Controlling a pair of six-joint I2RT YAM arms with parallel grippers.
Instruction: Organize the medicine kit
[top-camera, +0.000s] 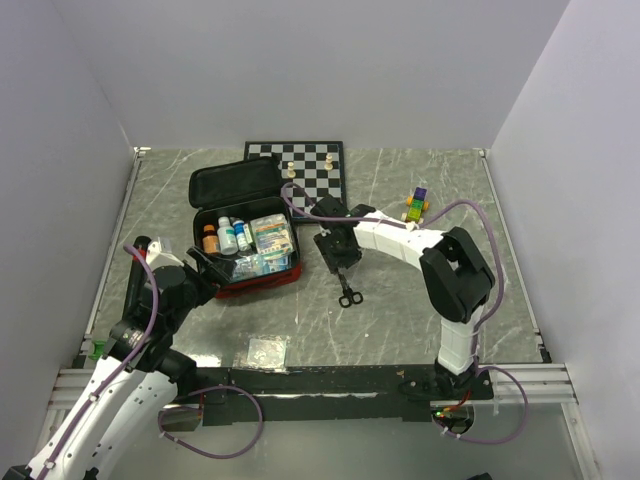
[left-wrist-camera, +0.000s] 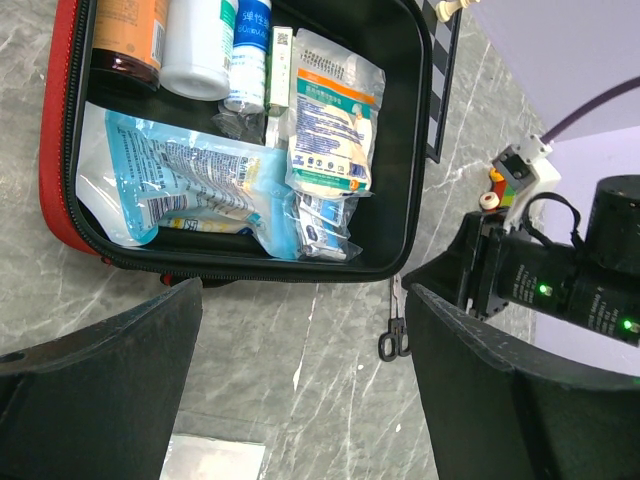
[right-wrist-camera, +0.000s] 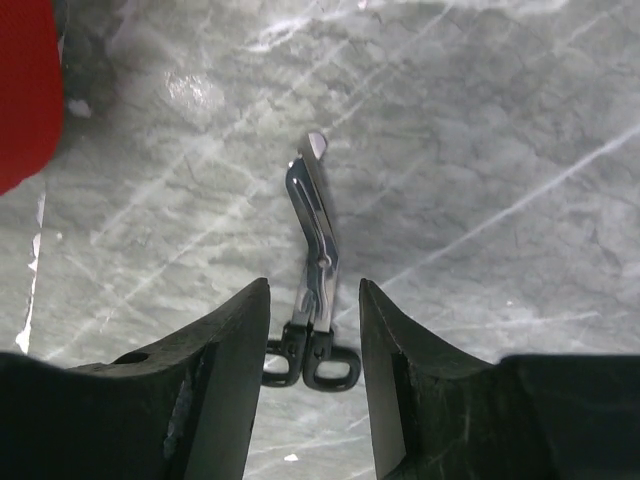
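Medicine kit (top-camera: 235, 187) lies open, centre-left in top view, with bottles (top-camera: 227, 237) and packets (top-camera: 270, 236) inside. Right gripper (right-wrist-camera: 312, 300) jaws apart, straddling bandage scissors (right-wrist-camera: 316, 235) lying on the table (right-wrist-camera: 480, 150), lower centre of wrist view. Left gripper (left-wrist-camera: 303, 295) wide open, empty, just below the kit's edge.

One medicine kit (top-camera: 235, 185) at ten o'clock holds three bottles (left-wrist-camera: 200, 45) and at least three packets (left-wrist-camera: 330, 110) (the small ones overlap). One chessboard (top-camera: 315, 186) at twelve bears two pale pieces (top-camera: 290, 169). One block toy (top-camera: 416, 206) sits at one, one pair of scissors (top-camera: 349, 290) at centre, and one clear packet (top-camera: 267, 350) at six.
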